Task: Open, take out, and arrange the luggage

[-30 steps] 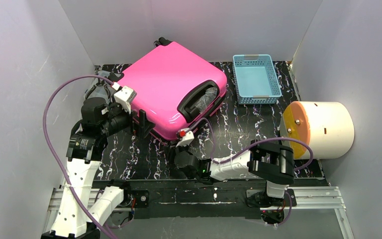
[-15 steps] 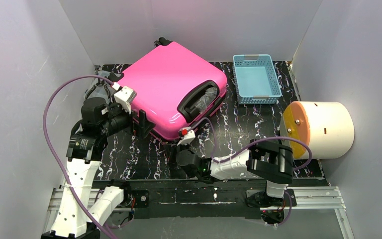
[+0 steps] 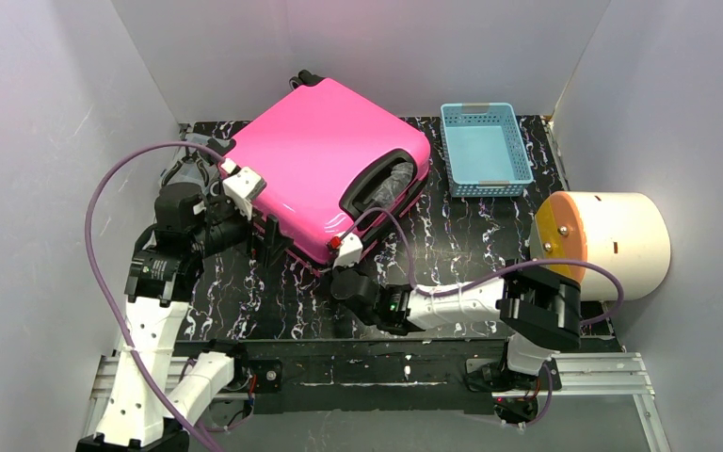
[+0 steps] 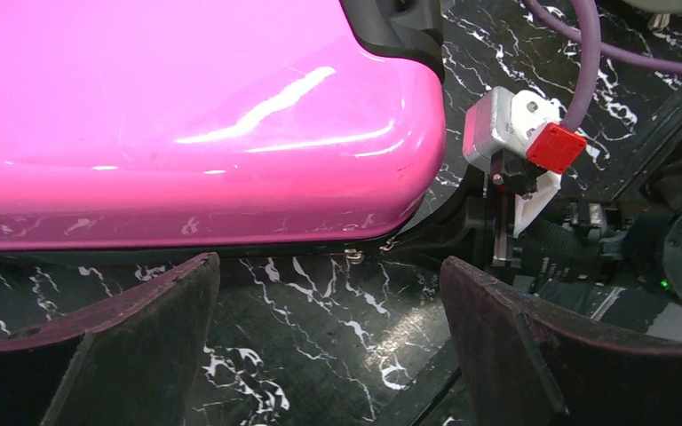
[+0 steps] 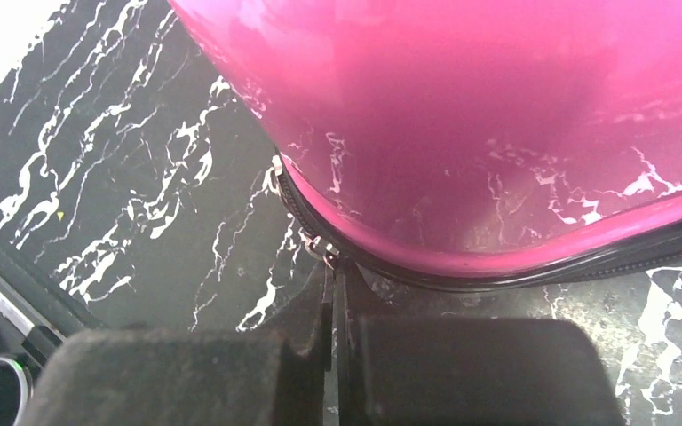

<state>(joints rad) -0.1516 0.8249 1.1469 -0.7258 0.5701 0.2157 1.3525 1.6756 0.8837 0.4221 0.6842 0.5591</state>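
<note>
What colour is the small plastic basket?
Light blue basket, clearest in the top external view.

Your luggage (image 3: 313, 160) has a smooth, glossy hot-pink hard shell, the tabletop (image 3: 452, 247) a black marble-look finish, the basket (image 3: 485, 151) light-blue perforated plastic, the cylinder (image 3: 626, 243) a matt cream surface.

The right gripper (image 5: 333, 302) now has its black fingers pressed together, where a second ago they stood apart. It sits closer against the near corner of the hot-pink hard-shell suitcase (image 3: 325, 160), and its elbow (image 3: 538, 315) lies farther right. The left gripper (image 3: 271, 237) is in about the same place.
</note>
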